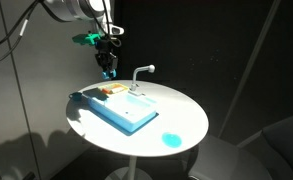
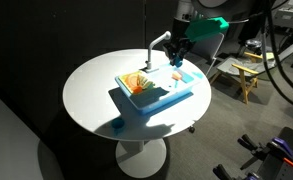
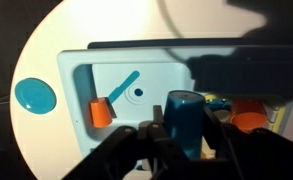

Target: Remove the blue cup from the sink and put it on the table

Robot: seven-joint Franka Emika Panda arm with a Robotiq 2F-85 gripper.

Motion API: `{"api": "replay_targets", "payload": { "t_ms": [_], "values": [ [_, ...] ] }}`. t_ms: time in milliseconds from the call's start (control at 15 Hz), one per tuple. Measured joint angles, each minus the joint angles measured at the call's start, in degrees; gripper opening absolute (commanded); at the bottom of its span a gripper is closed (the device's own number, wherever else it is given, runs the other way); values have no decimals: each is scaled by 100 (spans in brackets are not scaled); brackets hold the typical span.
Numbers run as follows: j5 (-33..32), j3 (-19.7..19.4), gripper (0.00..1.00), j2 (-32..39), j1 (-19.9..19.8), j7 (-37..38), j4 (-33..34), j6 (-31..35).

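Observation:
The blue cup (image 3: 183, 118) is a dark blue cylinder standing upright between my gripper's (image 3: 182, 135) two black fingers, which are shut on its sides. In both exterior views the gripper (image 1: 108, 66) (image 2: 176, 54) hangs above the light blue toy sink (image 1: 126, 110) (image 2: 156, 96), near its faucet end, with the cup (image 1: 109, 73) lifted clear of the basin. The wrist view looks down on the sink basin (image 3: 81, 85) below the cup. The round white table (image 1: 186, 115) (image 2: 91, 85) carries the sink.
A white faucet (image 1: 139, 72) (image 2: 151, 45) stands at the sink's back edge. A small orange piece (image 3: 101, 112) lies in the basin. Orange and yellow items (image 2: 138, 83) sit at one end of the sink. A blue disc (image 1: 171, 140) (image 3: 33, 95) lies on the table.

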Motion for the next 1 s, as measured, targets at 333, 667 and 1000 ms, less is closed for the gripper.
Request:
{"api": "replay_targets", "payload": {
  "t_ms": [333,667,1000],
  "values": [
    [-250,1,16,-590,-75,300,-692,221],
    [-398,7,16,-1041,-301,318,-1452,1030],
    [-959,9,16,-1326,-658,392,-2068,1837]
  ]
}}
